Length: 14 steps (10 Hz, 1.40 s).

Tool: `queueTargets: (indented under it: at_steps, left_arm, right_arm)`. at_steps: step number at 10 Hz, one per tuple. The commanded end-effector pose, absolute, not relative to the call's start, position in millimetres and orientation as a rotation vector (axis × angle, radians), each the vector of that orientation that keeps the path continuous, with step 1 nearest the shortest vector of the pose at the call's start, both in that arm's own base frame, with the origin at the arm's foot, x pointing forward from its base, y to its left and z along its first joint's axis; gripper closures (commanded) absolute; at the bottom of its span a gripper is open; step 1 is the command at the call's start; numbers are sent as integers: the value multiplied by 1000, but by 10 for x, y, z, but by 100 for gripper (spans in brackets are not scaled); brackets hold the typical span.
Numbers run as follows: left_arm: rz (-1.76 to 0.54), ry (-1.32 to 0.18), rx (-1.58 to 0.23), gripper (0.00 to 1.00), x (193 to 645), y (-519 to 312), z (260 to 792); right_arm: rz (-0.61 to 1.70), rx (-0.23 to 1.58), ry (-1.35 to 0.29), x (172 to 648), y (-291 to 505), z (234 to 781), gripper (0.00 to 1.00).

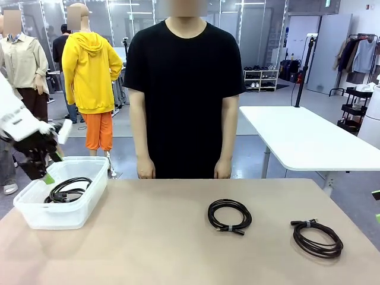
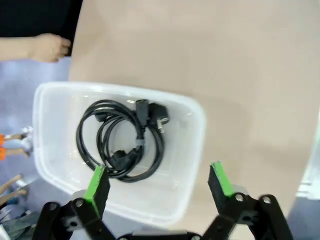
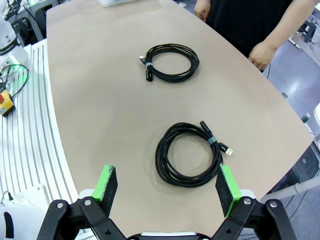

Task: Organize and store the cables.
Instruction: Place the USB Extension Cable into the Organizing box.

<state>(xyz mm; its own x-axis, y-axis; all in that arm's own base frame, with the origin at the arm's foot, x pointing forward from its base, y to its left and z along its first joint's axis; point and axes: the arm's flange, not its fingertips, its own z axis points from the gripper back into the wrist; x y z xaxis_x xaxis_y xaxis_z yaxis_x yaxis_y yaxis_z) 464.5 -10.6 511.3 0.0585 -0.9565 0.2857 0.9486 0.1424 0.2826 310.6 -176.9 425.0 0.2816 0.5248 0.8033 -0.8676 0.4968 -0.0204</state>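
Since one black coiled cable lies in the clear plastic bin beneath my wide left gripper, my equally wide right gripper should next take the black coil just ahead.

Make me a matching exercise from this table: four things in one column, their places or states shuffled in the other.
Things:
1. power cable
2. middle cable
3. right cable
4. left gripper

Places or states:
A. open, above the clear bin
B. on the table, near its right edge
C. coiled inside the clear bin
D. on the table, in front of the person

Pairs: 1-C, 2-D, 3-B, 4-A
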Motion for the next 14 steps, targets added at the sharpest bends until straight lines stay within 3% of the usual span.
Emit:
queueTargets:
  at_steps: [1,5,8,9,14]
  left_arm:
    - [-1407,-563,-159,0,4054,148,5284]
    - [-1347,-837,-474,0,3315,843,5385]
    - [-1318,-901,-568,0,3294,1036,5090]
    - [-1314,-859,-494,0,3217,1003,5303]
    - [-1314,-859,-494,0,3217,1003,5303]
  right_arm:
    - [965,481,-864,3120,-1771,4277,0]
    - [965,481,-864,3120,-1771,4277,0]
    - [965,481,-864,3120,-1771,4277,0]
    - [965,481,-864,3120,-1771,4277,0]
    - [965,481,-864,3120,-1771,4277,0]
